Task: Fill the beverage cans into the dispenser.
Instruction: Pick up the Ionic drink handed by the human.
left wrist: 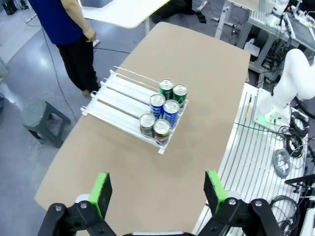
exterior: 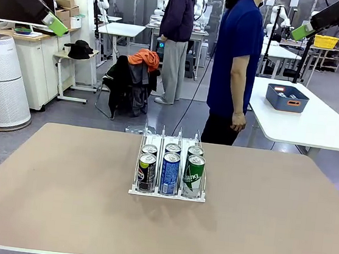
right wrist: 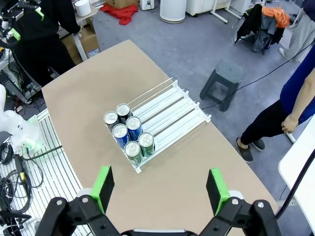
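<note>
Six beverage cans stand two per lane at the robot-side end of the dispenser, mid-table, away from every edge. The left gripper and right gripper hang high above, fingers spread wide, holding nothing.

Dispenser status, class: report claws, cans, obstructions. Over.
Left claw open, raised; right claw open, raised. Six cans in dispenser, two per lane, robot's end. Person beyond far edge, clear of table.
</note>
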Controlling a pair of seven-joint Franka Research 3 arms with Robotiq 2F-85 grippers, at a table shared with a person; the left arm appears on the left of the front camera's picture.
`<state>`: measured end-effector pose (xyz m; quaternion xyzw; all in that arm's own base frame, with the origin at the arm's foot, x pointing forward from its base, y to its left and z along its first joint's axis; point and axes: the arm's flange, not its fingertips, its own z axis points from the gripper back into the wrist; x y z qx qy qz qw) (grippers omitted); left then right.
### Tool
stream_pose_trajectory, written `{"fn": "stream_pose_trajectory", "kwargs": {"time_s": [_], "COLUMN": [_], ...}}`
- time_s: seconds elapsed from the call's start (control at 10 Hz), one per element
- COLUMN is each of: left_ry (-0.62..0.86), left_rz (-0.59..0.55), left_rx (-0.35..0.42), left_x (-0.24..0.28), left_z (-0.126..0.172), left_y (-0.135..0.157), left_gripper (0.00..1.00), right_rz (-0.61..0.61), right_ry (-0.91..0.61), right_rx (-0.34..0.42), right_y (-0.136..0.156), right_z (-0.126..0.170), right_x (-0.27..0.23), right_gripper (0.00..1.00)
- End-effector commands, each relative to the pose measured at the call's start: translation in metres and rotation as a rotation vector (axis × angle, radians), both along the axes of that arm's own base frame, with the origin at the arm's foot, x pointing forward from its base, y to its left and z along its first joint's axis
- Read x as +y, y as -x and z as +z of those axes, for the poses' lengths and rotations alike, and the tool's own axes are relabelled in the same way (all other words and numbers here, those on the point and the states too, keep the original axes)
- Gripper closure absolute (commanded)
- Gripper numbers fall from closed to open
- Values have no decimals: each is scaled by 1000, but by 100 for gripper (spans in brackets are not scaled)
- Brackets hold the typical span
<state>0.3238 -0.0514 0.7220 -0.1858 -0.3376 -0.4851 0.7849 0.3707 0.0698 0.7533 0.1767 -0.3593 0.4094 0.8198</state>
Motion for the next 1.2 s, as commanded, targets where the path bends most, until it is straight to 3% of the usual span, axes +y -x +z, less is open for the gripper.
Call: {"fn": "stream_pose_trajectory", "kwargs": {"time_s": [0.0,0.8,0.9,1.1], "left_ry": [-92,-80,-67,14], "left_rz": [-13,-16,17,-43], "left_rx": [-66,-70,-58,-2], "left_x": [3,-2,-2,-3], "left_z": [7,18,24,35], "left_y": [-10,-6,-6,-1], "left_gripper": [0,0,0,0], "right_rz": [-8,-8,-8,-8], "right_ry": [-3,-3,-3,-3], "right_rx": [5,5,5,5], "right_y": [-1,-1,-1,-1], "right_z": [1,1,1,1], "right_x": [0,0,0,0], "right_gripper": [0,0,0,0]}}
